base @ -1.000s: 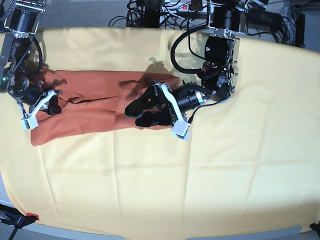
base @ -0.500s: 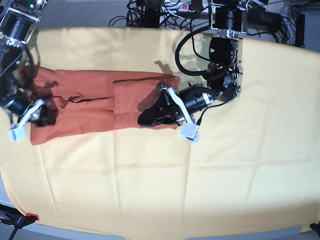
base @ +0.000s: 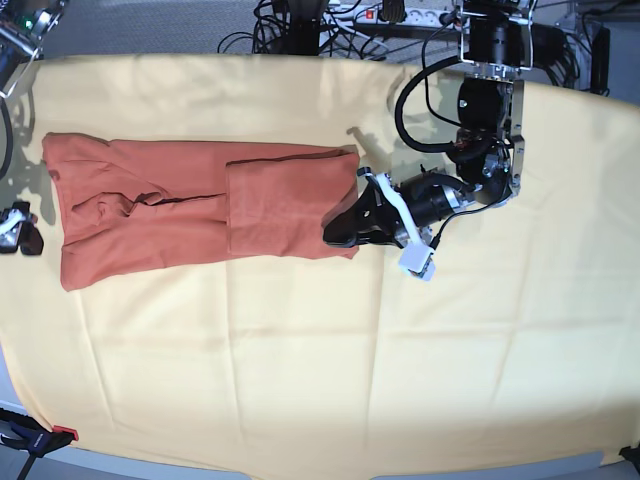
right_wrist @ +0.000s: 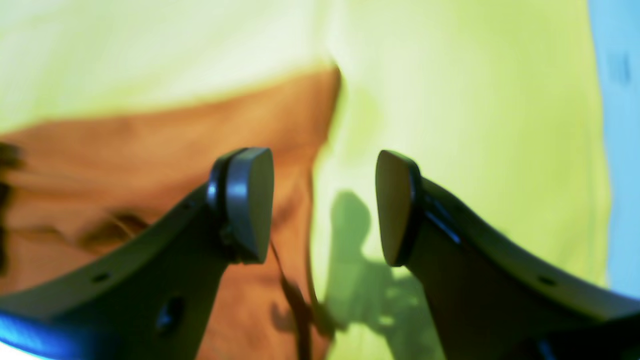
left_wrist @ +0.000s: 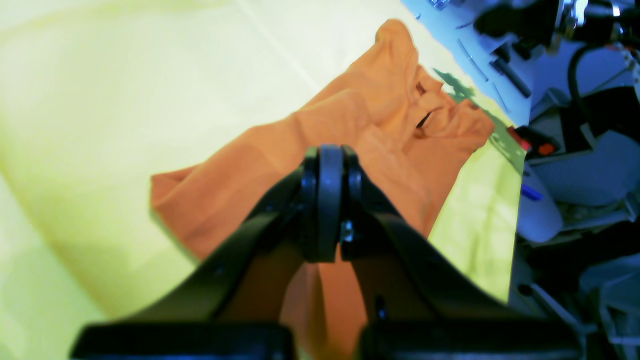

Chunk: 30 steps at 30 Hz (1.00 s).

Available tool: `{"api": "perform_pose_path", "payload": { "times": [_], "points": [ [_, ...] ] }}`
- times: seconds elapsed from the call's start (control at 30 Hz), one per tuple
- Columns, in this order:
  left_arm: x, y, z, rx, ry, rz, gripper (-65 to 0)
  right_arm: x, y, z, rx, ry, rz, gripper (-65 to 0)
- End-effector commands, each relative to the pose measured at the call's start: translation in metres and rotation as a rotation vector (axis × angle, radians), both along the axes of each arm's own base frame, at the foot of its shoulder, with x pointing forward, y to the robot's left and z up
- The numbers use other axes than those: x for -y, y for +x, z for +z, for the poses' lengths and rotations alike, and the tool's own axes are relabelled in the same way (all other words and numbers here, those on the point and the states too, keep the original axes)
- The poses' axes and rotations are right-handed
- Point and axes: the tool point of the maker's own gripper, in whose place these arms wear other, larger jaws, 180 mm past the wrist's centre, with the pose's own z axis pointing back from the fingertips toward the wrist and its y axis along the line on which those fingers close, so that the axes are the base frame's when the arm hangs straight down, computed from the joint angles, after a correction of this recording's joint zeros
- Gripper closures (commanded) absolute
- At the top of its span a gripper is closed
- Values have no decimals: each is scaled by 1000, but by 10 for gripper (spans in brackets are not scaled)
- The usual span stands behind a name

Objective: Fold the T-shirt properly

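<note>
The rust-orange T-shirt [base: 150, 215] lies flat in a long band across the far left half of the table, with its right end folded over as a flap [base: 290, 205]. My left gripper [base: 335, 232] hovers high at the shirt's right edge, shut with nothing between its fingers. The left wrist view shows the shut gripper [left_wrist: 324, 200] over the T-shirt [left_wrist: 350, 130]. My right gripper [base: 15, 232] sits at the view's left border, just off the shirt's left end. In the right wrist view that gripper [right_wrist: 320, 207] is open and empty over the T-shirt's [right_wrist: 150, 140] edge.
A large pale yellow cloth [base: 300, 380] covers the whole table. Cables and power strips [base: 320, 25] lie behind the far edge. A small clamp [base: 35, 437] grips the near left corner.
The left gripper shut and drew back to the right, off the folded flap. The right gripper opened, let go of the shirt's left end and moved left off it.
</note>
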Motion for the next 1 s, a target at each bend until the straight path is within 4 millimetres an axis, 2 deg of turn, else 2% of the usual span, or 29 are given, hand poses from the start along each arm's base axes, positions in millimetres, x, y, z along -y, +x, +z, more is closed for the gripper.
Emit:
{"api": "perform_pose_path", "payload": {
  "times": [0.0,0.1,0.17,0.23,0.33,0.43,0.57,0.77,0.97],
  "points": [
    [-7,10,20,56,-36,17,0,10,6,16,48,-23,-14,-350],
    [-26,17,24,66,-35,65,0,23,-6,-2,-15,-27,-95,-350],
    [-39,21,28,72,-45,99,0,28,-9,-10,-31,-4,-134,-372],
    [-49,23,30,69,-49,122,0,23,-9,-15,-25,66,-134,-395],
    [-65,25,32,65,-36,141,0,15,-8,-31,-39,157,-136,-394],
    [-82,26,31,70,4,153,0,0,-10,-53,-70,296,-126,-394],
    [-91,25,29,69,37,154,0,-14,-19,-73,-91,421,-100,-394],
    [-95,25,29,70,49,155,0,-53,-38,-87,-184,523,38,-394],
    [-95,25,30,71,41,154,0,-86,-43,-99,-239,575,112,-394]
  ]
}}
